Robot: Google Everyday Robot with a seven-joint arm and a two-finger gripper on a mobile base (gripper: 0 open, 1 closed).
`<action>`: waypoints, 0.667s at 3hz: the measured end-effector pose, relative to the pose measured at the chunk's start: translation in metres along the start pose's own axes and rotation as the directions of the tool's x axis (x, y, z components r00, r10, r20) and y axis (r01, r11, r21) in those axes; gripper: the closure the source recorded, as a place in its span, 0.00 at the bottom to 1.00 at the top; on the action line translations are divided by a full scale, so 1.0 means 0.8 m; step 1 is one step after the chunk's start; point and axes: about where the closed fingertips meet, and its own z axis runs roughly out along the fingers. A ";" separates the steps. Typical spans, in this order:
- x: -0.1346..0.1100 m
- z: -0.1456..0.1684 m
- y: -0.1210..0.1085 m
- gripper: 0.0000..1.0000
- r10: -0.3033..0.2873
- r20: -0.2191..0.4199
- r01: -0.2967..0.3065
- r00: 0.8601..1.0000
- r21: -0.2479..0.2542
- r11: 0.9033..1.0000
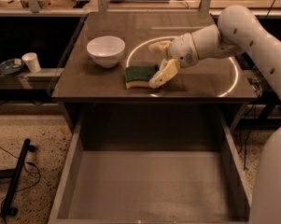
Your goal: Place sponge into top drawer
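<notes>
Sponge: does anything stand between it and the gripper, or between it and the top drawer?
Nothing visible does. The gripper, jaws open, is at the sponge; the top drawer lies open below the table's front edge.

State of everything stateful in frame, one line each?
Wide grey top drawer: pulled open, sponge not in it.
Green-topped yellow sponge: flat on tabletop, green side up.
Cream two-finger gripper: at sponge's right end, jaws open.
White round bowl: upright on tabletop.

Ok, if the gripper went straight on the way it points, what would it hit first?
Most likely the sponge. The gripper, jaws open, points left at it from close by, though depth is hard to judge.
</notes>
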 end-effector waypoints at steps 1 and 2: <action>0.007 0.004 0.002 0.00 0.014 -0.003 -0.014 1.000 0.000 1.000; 0.018 0.013 0.004 0.00 0.040 0.003 -0.040 0.999 -0.011 0.999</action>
